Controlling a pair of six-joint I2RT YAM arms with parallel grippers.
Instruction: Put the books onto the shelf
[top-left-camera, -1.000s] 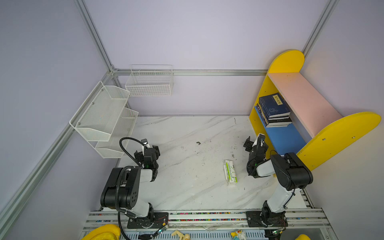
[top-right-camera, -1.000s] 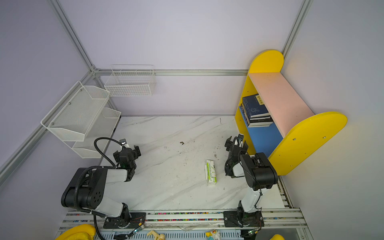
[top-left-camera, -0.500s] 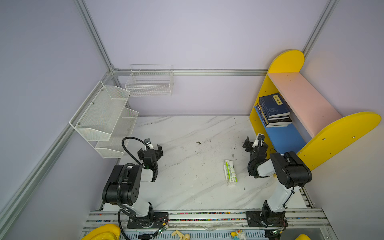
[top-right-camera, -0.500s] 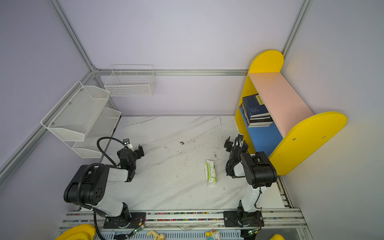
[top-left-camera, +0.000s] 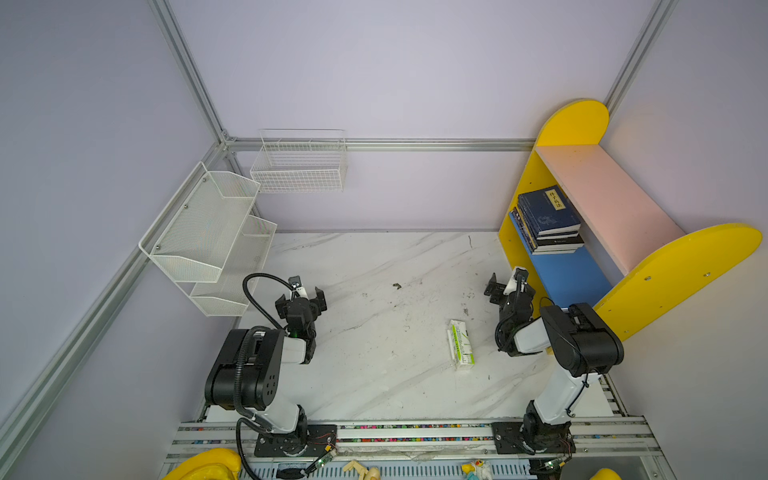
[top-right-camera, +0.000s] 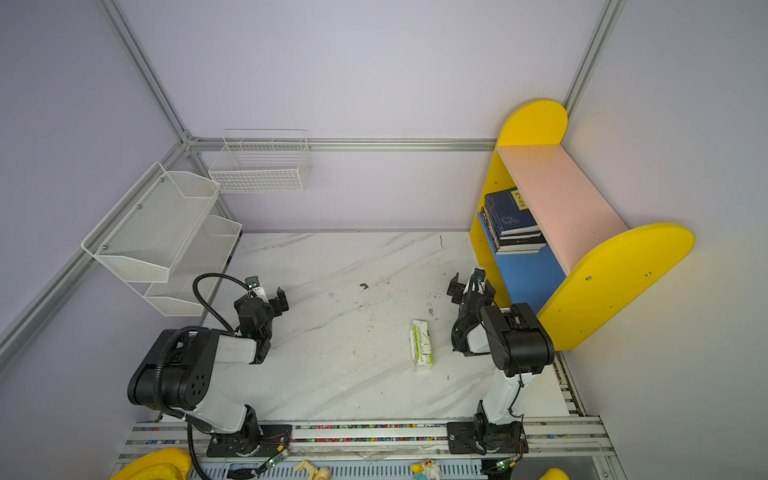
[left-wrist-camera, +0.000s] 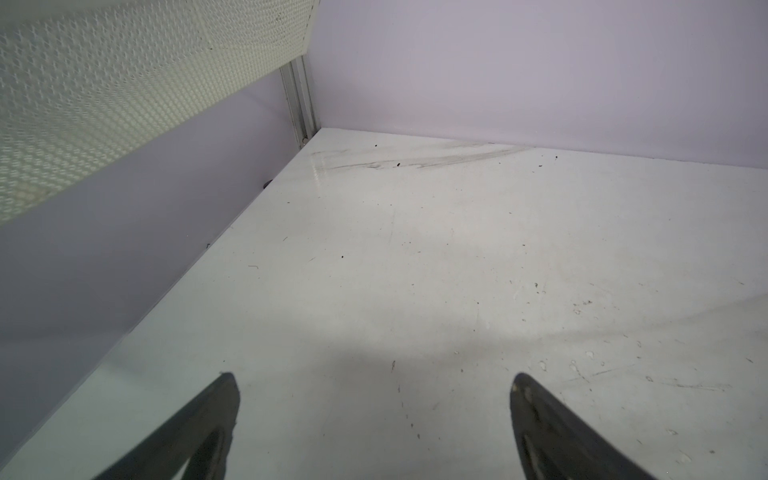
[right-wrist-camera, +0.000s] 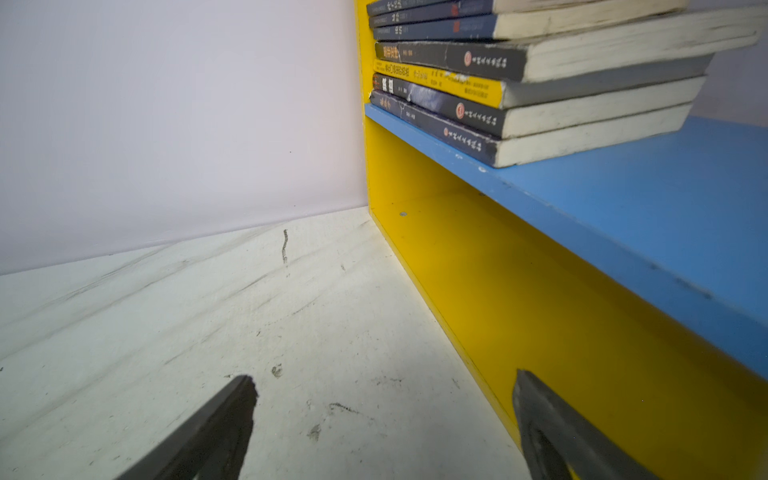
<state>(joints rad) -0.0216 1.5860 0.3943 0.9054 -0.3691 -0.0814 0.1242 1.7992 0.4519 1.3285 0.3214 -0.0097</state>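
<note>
- Ahead of the right gripper, the books run off the frame edge; spine lettering too blurred to read.
- Beside the left gripper, the mesh rack is mostly cropped.

The shelf is yellow, pink and blue; the books are navy, black and yellow; the bench is white with grey veins.

On the shelf the books lie stacked flat on its blue lower board, a green-and-white carton lies on the tabletop apart from the shelf, the right gripper is just beside the shelf and the left gripper well apart from it, both with jaws spread.
</note>
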